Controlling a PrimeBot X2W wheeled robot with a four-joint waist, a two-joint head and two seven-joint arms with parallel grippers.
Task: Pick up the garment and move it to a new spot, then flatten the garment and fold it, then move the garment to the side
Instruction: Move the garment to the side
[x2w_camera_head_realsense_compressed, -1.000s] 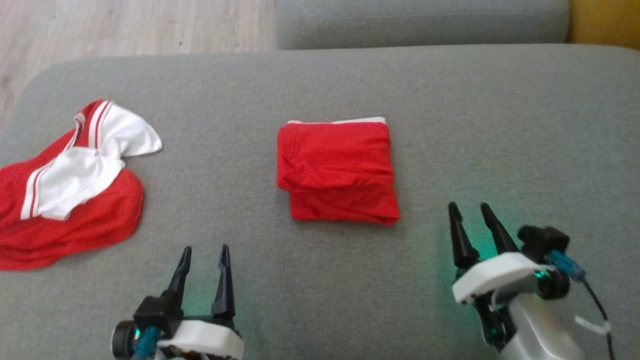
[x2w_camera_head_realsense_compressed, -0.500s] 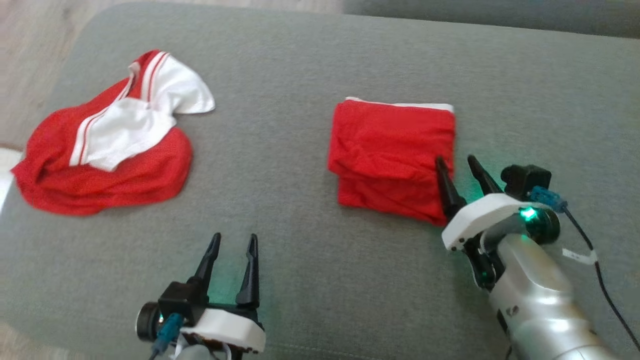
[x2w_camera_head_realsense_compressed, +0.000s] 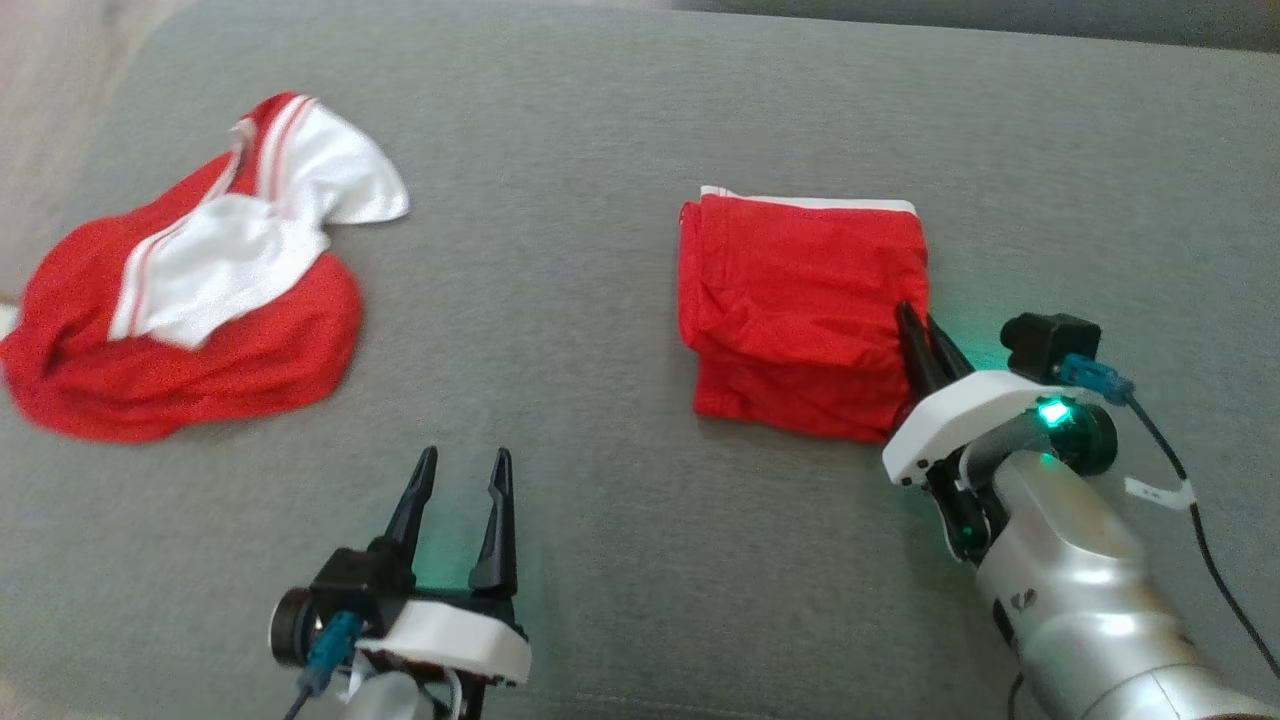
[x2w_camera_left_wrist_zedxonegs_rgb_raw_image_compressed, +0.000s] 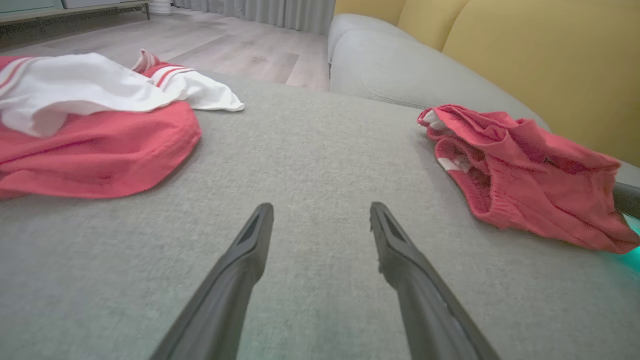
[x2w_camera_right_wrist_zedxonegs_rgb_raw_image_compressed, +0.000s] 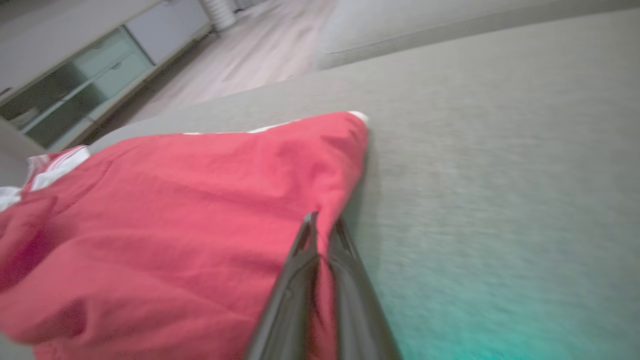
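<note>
The garment (x2w_camera_head_realsense_compressed: 800, 300) is a folded red square with a white strip along its far edge, lying on the grey cushion right of centre. My right gripper (x2w_camera_head_realsense_compressed: 918, 318) is at its near right edge, fingers pressed together with red cloth pinched between them. The right wrist view shows the same garment (x2w_camera_right_wrist_zedxonegs_rgb_raw_image_compressed: 175, 210) with the right gripper (x2w_camera_right_wrist_zedxonegs_rgb_raw_image_compressed: 324, 220) shut on its edge. My left gripper (x2w_camera_head_realsense_compressed: 465, 458) stands open over bare cushion at the lower left, well apart from the garment. In the left wrist view the left gripper (x2w_camera_left_wrist_zedxonegs_rgb_raw_image_compressed: 320, 207) is open, with the garment (x2w_camera_left_wrist_zedxonegs_rgb_raw_image_compressed: 525, 170) off to the right.
A crumpled red and white garment (x2w_camera_head_realsense_compressed: 190, 310) lies at the left end of the grey cushion (x2w_camera_head_realsense_compressed: 600, 150), also seen as the crumpled garment (x2w_camera_left_wrist_zedxonegs_rgb_raw_image_compressed: 90, 135) in the left wrist view. Wooden floor (x2w_camera_left_wrist_zedxonegs_rgb_raw_image_compressed: 225, 45) lies beyond the cushion's edge; yellow backrest cushions (x2w_camera_left_wrist_zedxonegs_rgb_raw_image_compressed: 525, 50) rise at the far right.
My right gripper moved forward to the folded garment's right edge and shut on the cloth. The head camera also shifted. The left gripper stayed open.
</note>
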